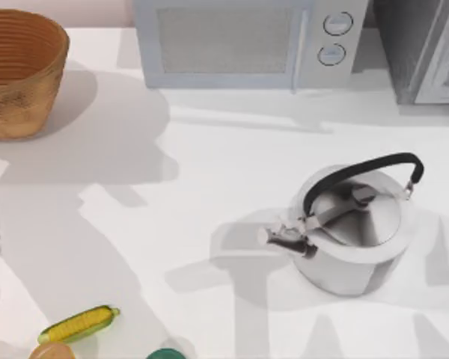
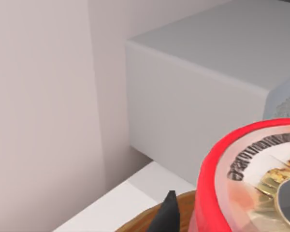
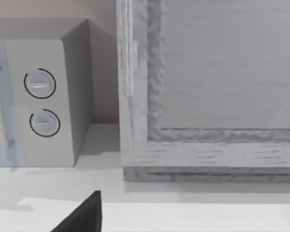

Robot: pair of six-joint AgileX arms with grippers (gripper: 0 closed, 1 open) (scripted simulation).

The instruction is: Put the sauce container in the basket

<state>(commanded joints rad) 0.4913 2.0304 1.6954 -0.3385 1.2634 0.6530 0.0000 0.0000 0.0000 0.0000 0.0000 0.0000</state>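
The sauce container (image 2: 232,159), a red can with a printed round label on top, looms close in the left wrist view. My left gripper (image 2: 232,224) is shut on it, with one black fingertip (image 2: 166,212) showing beside its rim. A curve of the basket's (image 2: 140,223) brown rim lies just below the can. From above, the wicker basket (image 1: 15,105) stands at the table's far left corner. My right gripper (image 3: 38,222) is open, facing the back of the table near the microwave's dials.
A grey microwave (image 1: 239,41) stands along the back edge, with a grey cabinet (image 1: 426,52) to its right. A steel kettle (image 1: 352,224) with a black handle sits right of centre. A corn cob (image 1: 78,324) lies at the front left.
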